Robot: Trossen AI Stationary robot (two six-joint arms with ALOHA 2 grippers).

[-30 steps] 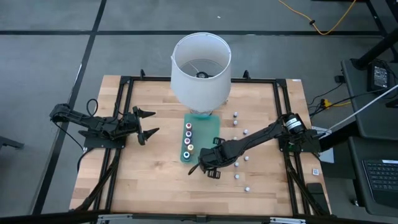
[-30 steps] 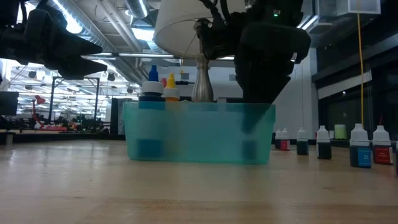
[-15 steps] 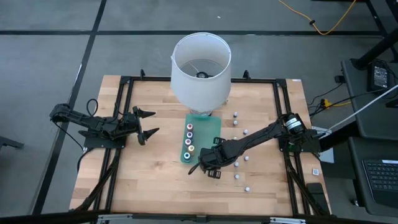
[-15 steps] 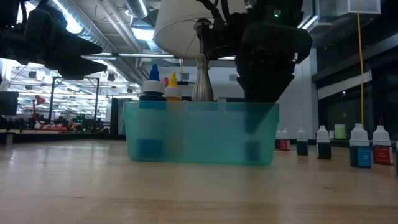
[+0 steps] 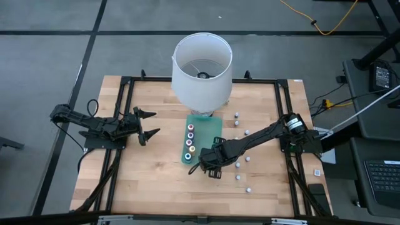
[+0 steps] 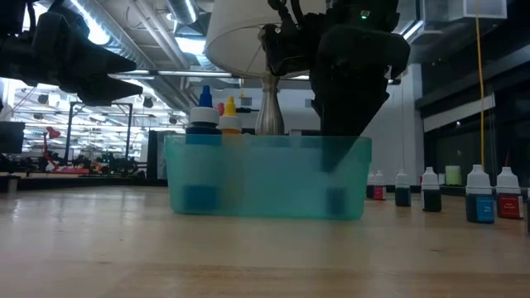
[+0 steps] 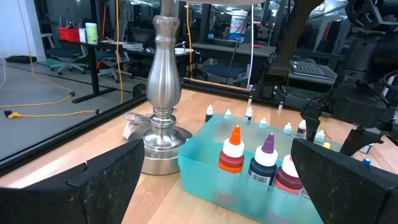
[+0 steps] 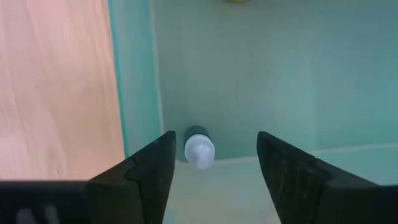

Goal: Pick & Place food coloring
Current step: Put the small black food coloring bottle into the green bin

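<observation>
A teal bin [image 5: 209,128] stands at the table's middle, in front of a lamp. Several small food coloring bottles [image 5: 189,139] stand upright in a row along its left side; they also show in the left wrist view [image 7: 261,163]. My right gripper [image 5: 203,164] hangs open over the bin's near right corner, fingers pointing down. In the right wrist view, a white-capped bottle [image 8: 199,148] stands upright on the bin's floor in that corner, between the open fingers of my right gripper [image 8: 214,155] and near one finger; I see no touch. My left gripper [image 5: 150,123] is open, left of the bin.
A lamp with a white shade [image 5: 201,65] and metal base [image 7: 160,124] stands just behind the bin. Several loose bottles [image 5: 247,132] stand on the table right of the bin, down to the near right [image 5: 249,188]; they also show in the low view [image 6: 479,194].
</observation>
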